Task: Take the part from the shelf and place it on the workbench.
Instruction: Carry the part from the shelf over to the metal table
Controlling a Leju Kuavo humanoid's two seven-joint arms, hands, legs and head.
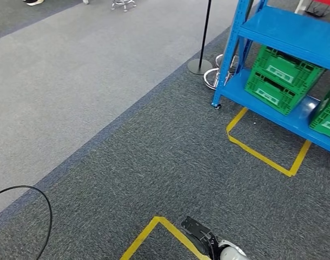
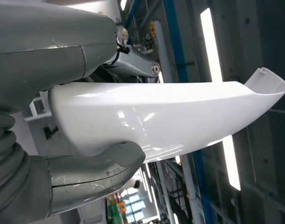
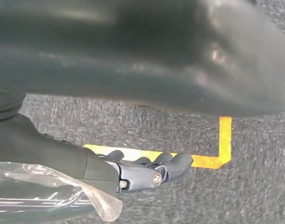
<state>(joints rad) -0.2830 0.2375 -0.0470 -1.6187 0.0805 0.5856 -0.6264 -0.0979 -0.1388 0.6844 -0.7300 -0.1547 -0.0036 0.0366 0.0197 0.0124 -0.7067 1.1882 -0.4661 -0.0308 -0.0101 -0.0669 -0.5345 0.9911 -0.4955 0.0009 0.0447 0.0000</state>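
I can read no text here: the white labels on the green crates (image 1: 282,78) sitting on the blue shelf (image 1: 294,33) are too small to make out, and the yellow floor tape (image 1: 262,155) carries no lettering.

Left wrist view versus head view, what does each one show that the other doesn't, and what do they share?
Left wrist view alone: the left hand holding a glossy white part, thumb on one side and fingers on the other, with ceiling lights behind. Head view alone: grey carpet, yellow floor tape, green crates on the blue shelf, a black cable and the right hand hanging low. Shared: apparently just blue shelf framing; the part is not seen from the head.
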